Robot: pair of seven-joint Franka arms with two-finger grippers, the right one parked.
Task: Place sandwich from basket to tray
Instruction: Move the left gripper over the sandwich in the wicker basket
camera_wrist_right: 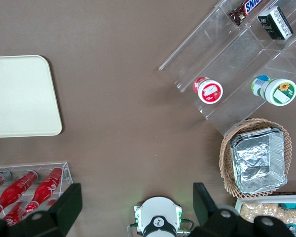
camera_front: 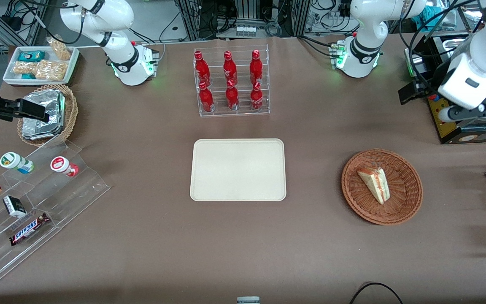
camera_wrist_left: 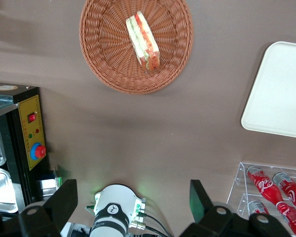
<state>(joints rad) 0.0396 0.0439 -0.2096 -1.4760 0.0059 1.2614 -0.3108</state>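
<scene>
The sandwich (camera_front: 373, 184), a white bread wedge with red and green filling, lies in the reddish-brown wicker basket (camera_front: 411, 185) toward the working arm's end of the table. Both show in the left wrist view: the sandwich (camera_wrist_left: 143, 40) and the basket (camera_wrist_left: 98, 54). The cream-beige tray (camera_front: 238, 169) lies flat at the table's middle with nothing on it, and its corner shows in the left wrist view (camera_wrist_left: 281, 94). My left gripper (camera_front: 411, 93) hangs high above the table, farther from the front camera than the basket. It is open and empty, its fingers (camera_wrist_left: 64, 202) wide apart.
A clear rack of red bottles (camera_front: 231, 82) stands farther from the front camera than the tray. A black control box (camera_front: 458, 126) with a red button sits beside the gripper. A stepped clear shelf (camera_front: 36, 202), a tan basket (camera_front: 68, 114) of foil packets and a white snack tray (camera_front: 40, 63) lie toward the parked arm's end.
</scene>
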